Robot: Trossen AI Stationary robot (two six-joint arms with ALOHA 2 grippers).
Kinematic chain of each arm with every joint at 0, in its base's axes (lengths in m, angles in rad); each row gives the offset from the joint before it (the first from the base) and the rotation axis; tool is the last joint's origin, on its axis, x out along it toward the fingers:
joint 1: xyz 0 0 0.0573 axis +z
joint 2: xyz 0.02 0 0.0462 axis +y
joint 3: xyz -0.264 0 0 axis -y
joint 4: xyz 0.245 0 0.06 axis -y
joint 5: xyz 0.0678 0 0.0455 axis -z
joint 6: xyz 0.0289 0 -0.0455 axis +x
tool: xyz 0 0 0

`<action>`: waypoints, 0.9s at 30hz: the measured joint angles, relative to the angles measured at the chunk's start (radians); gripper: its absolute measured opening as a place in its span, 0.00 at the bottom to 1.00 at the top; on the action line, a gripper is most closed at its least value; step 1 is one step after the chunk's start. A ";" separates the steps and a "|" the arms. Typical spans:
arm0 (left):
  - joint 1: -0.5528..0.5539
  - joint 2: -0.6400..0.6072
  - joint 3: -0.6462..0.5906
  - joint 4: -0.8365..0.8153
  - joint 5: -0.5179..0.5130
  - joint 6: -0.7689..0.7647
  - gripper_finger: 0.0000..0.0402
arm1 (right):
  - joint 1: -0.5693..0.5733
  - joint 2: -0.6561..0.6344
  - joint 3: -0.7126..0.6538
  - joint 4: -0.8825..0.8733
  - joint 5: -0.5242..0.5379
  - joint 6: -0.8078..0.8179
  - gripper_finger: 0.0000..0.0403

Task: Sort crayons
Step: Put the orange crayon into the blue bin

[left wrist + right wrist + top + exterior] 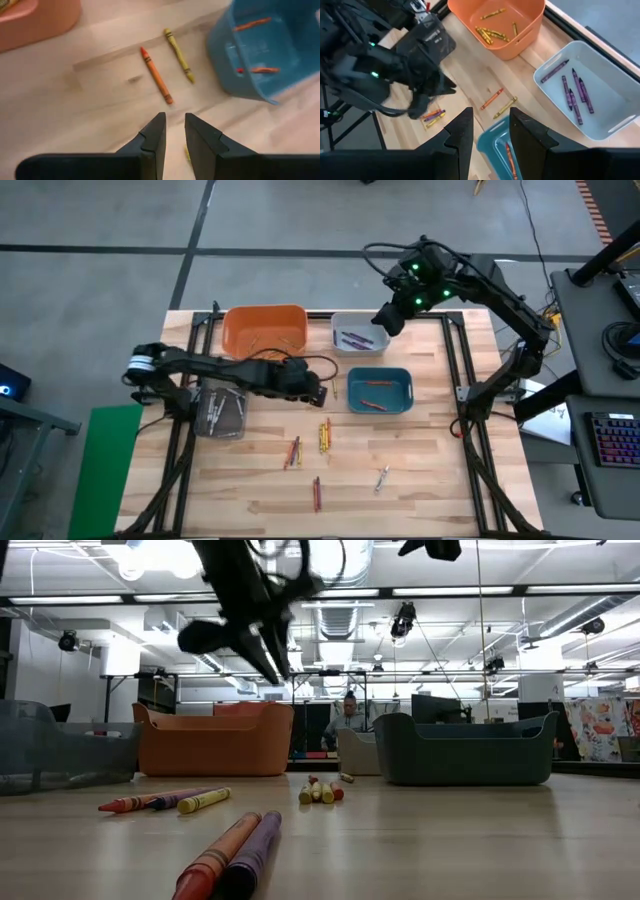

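Yellow crayons (490,33) lie in the orange bin (520,47), purple crayons (575,92) in the white bin (615,127) — two loose crayons (499,103) on the surface (470,75) between.

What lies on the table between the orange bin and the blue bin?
Between the orange bin and the blue bin, two loose crayons lie on bare wood: an orange crayon and a yellow crayon. The right wrist view shows this best.
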 joint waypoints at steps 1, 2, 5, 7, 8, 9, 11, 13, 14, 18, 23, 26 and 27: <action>0.008 0.020 0.002 0.004 0.000 0.009 0.14 | 0.000 0.005 -0.004 -0.001 0.000 -0.001 0.28; 0.017 0.041 0.007 0.006 0.000 0.025 0.14 | 0.003 0.009 -0.007 -0.002 -0.001 -0.001 0.28; 0.049 0.091 0.013 0.032 -0.001 0.076 0.14 | 0.011 0.019 -0.016 -0.002 -0.002 -0.009 0.28; 0.070 0.126 0.013 0.071 0.007 0.099 0.15 | 0.016 0.023 -0.020 -0.002 -0.002 -0.015 0.28; 0.079 0.143 0.013 0.093 0.014 0.109 0.15 | 0.019 0.025 -0.022 -0.003 -0.002 -0.017 0.28; 0.087 0.157 0.013 0.114 0.017 0.117 0.16 | 0.021 0.027 -0.023 -0.003 -0.003 -0.017 0.28; 0.098 0.181 0.013 0.148 0.017 0.123 0.19 | 0.024 0.028 -0.023 -0.003 -0.004 -0.017 0.28; 0.101 0.204 0.013 0.172 0.023 0.136 0.22 | 0.025 0.028 -0.023 -0.002 -0.004 -0.017 0.28; 0.101 0.216 0.013 0.179 0.026 0.148 0.24 | 0.025 0.028 -0.023 -0.002 -0.005 -0.017 0.28; 0.100 0.242 0.013 0.193 0.026 0.148 0.32 | 0.026 0.028 -0.023 -0.002 -0.005 -0.017 0.28; 0.100 0.291 0.011 0.214 0.016 0.140 0.37 | 0.026 0.028 -0.023 -0.002 -0.005 -0.017 0.28; 0.098 0.315 0.011 0.242 0.010 0.140 0.37 | 0.027 0.028 -0.023 -0.002 -0.005 -0.017 0.28; 0.097 0.324 0.011 0.243 0.006 0.139 0.37 | 0.027 0.028 -0.023 -0.002 -0.005 -0.017 0.28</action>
